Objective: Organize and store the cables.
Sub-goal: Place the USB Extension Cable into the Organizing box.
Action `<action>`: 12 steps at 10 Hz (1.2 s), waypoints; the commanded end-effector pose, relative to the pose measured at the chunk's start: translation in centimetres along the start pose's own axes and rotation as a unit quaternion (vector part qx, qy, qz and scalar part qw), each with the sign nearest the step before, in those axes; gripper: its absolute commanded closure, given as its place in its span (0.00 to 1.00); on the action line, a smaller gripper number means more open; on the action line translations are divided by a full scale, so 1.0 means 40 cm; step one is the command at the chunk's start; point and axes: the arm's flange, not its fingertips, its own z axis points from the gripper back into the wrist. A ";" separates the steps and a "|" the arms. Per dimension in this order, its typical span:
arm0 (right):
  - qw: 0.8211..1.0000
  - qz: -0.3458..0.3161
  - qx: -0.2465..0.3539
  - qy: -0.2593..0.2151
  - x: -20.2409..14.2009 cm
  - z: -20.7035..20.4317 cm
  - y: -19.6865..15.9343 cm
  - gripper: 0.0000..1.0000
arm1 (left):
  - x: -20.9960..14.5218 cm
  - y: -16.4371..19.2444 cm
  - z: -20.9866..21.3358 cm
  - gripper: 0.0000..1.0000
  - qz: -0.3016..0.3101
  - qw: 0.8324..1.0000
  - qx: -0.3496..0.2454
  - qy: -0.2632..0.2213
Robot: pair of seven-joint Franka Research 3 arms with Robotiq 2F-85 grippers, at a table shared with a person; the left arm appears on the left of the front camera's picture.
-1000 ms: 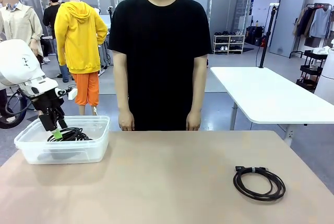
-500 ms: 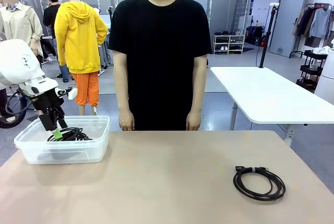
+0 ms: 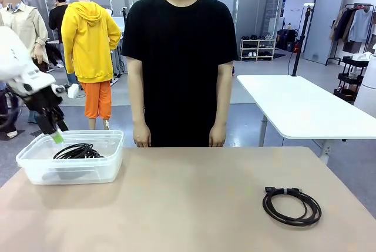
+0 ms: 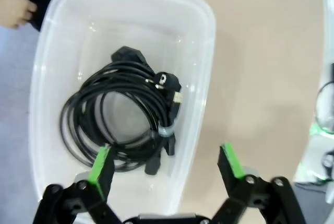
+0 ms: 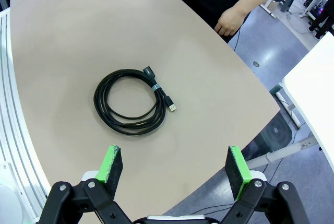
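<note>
A clear plastic bin (image 3: pixel 35 170) stands at the table's left; coiled black cables (image 3: pixel 77 151) lie inside it. My left gripper (image 3: pixel 54 133) hangs open just above the bin's back left corner, holding nothing. Looking down from the left wrist, its green pads (image 4: pixel 100 164) spread wide above the bin (image 4: pixel 201 62) and the coiled cables (image 4: pixel 125 117) with their plugs. Another black cable coil (image 3: pixel 292 205), bound by a tie, lies on the table at the right. My right gripper (image 5: pixel 175 169) is open and raised, off to the side of that coil (image 5: pixel 130 104).
A person in a black shirt (image 3: pixel 179 58) stands at the far edge of the table, hands (image 3: pixel 142 137) down at the sides. A white table (image 3: pixel 299 108) stands behind at the right. The tan tabletop (image 3: pixel 188 199) lies bare between bin and loose coil.
My left gripper has risen out of the bin and drawn back to the left, still open. The cables stay in the bin. The loose coil has not moved.
</note>
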 end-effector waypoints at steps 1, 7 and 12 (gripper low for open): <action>1.000 -0.008 -0.005 0.000 0.006 0.001 -0.003 0.00 | -0.071 -0.182 0.089 0.00 0.060 0.997 0.018 -0.054; 1.000 -0.008 -0.005 0.000 0.006 0.001 -0.003 0.00 | -0.461 -0.573 0.223 0.00 0.273 0.925 0.160 -0.211; 1.000 -0.008 -0.005 0.000 0.006 0.001 -0.003 0.00 | -0.532 -0.612 0.241 0.00 0.279 0.915 0.168 -0.238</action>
